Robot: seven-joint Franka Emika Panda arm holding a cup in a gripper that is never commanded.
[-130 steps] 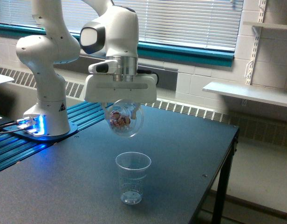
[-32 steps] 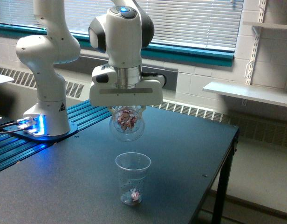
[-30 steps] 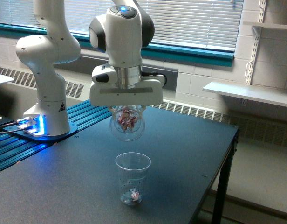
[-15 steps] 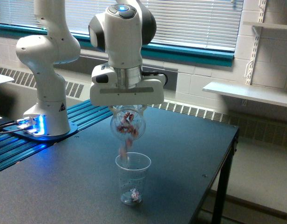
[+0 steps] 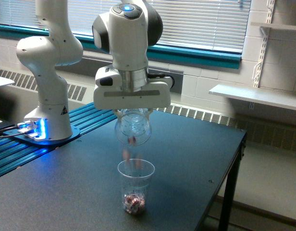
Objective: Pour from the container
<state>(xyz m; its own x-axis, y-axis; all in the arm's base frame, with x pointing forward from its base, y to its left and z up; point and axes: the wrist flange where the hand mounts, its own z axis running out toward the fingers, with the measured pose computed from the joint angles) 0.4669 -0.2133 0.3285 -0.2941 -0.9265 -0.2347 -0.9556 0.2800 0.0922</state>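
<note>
Overhead, I hold the container (image 5: 132,128) tipped mouth-down in the pincer (image 5: 132,114), which is clamped on its rounded wall, directly above the measuring cup (image 5: 135,186) so that falling pieces land inside it. One container, one receiving cup, one arm. The container looks nearly empty: I see one reddish piece near its mouth and a blurred one in the air just below. A small heap of reddish-brown and white pieces (image 5: 134,204) lies at the cup's bottom. The cup stands upright on the dark counter (image 5: 196,159), apart from the container.
</note>
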